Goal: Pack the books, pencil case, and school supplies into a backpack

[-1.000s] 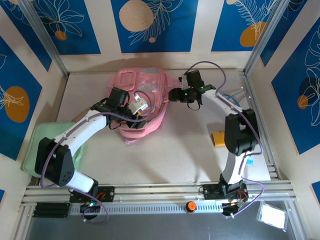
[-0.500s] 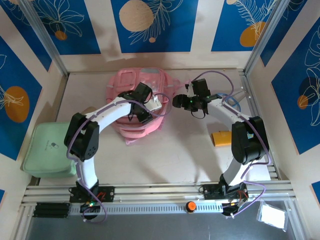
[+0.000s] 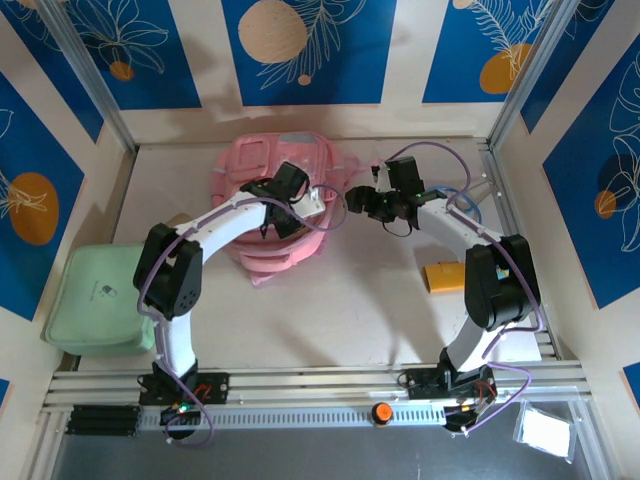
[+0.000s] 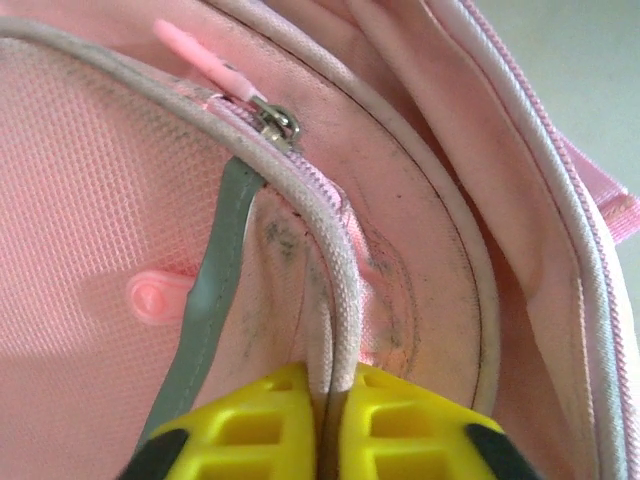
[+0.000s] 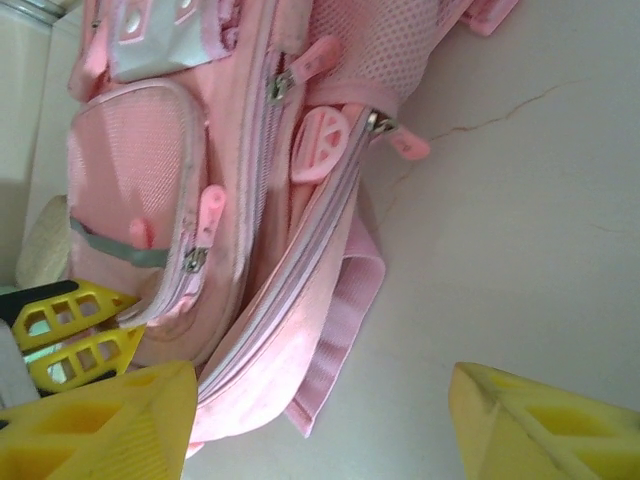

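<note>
Since a second ago the left arm has swung out across the backpack (image 3: 262,165), and the left gripper (image 4: 325,388) has snapped closed. Its yellow jaws now pinch the piped rim of a front pocket, a little below a pink zip pull (image 4: 200,58). The pink backpack lies flat on the table (image 3: 350,300), toward the far middle. The right gripper (image 3: 357,200) hovers just beside the backpack's right edge, jaws apart and holding nothing. A green bin (image 3: 100,300) sits at the table's left side.
</note>
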`<state>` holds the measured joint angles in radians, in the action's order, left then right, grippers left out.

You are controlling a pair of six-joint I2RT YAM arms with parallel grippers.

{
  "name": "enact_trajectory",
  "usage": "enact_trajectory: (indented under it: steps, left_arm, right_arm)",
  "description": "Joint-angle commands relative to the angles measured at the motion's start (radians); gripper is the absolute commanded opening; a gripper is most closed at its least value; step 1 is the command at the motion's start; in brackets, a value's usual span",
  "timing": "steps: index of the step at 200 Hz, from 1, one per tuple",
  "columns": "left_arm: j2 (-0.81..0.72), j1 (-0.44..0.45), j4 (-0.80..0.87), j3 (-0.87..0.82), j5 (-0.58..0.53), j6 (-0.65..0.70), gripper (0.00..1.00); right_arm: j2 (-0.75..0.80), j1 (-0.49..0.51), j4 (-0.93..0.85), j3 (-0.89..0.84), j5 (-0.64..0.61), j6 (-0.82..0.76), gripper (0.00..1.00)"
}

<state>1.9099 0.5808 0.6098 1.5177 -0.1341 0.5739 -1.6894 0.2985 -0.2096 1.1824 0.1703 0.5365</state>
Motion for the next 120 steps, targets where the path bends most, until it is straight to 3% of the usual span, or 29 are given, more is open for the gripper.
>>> enact_trajectory:
  steps: [1, 72, 120]
  left_arm:
    - [-0.069, -0.009, -0.035, -0.001, 0.013, -0.028, 0.02]
    - [-0.383, -0.021, -0.219, -0.259, 0.165, -0.109, 0.00]
    - [-0.445, -0.044, -0.261, -0.325, 0.183, -0.144, 0.00]
  right_arm:
    - [-0.023, -0.004, 0.038, 0.035, 0.079, 0.019, 0.67]
    - [-0.267, 0.005, 0.074, 0.292, 0.255, 0.052, 0.66]
    - [-0.436, 0.023, 0.031, 0.456, 0.366, 0.046, 0.67]
